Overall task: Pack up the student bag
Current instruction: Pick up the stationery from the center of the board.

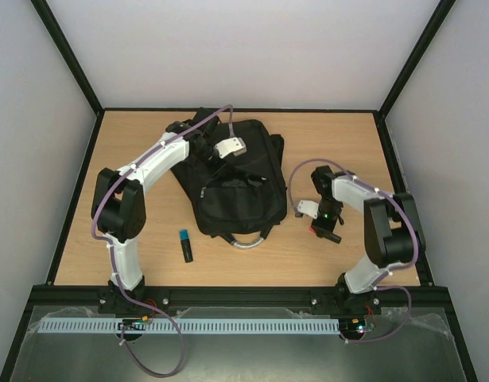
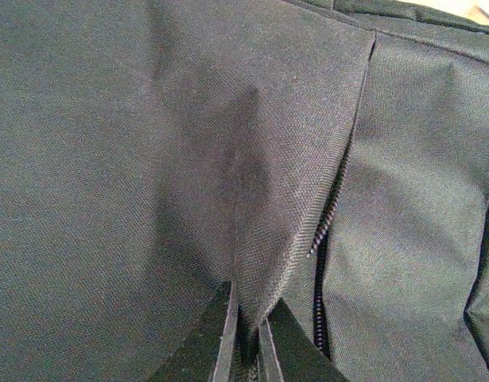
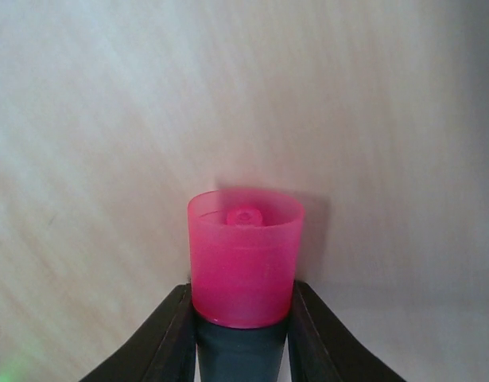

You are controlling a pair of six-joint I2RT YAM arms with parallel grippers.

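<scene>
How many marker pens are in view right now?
2. A teal-capped black marker lies on the wooden table beside the black fabric backpack; a pink-capped marker sits in the right gripper. Others may be hidden inside it.

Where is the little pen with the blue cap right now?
Top view: the blue-capped pen lies on the wooden table, towards the near edge, just left of the black backpack.

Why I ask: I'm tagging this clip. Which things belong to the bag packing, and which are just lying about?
Job: student bag, its fabric pinched by the left fingers; pink-capped marker, gripped by the right fingers; teal-capped marker on the table, probably to pack.
Just there: white slotted strip at the near edge.
</scene>
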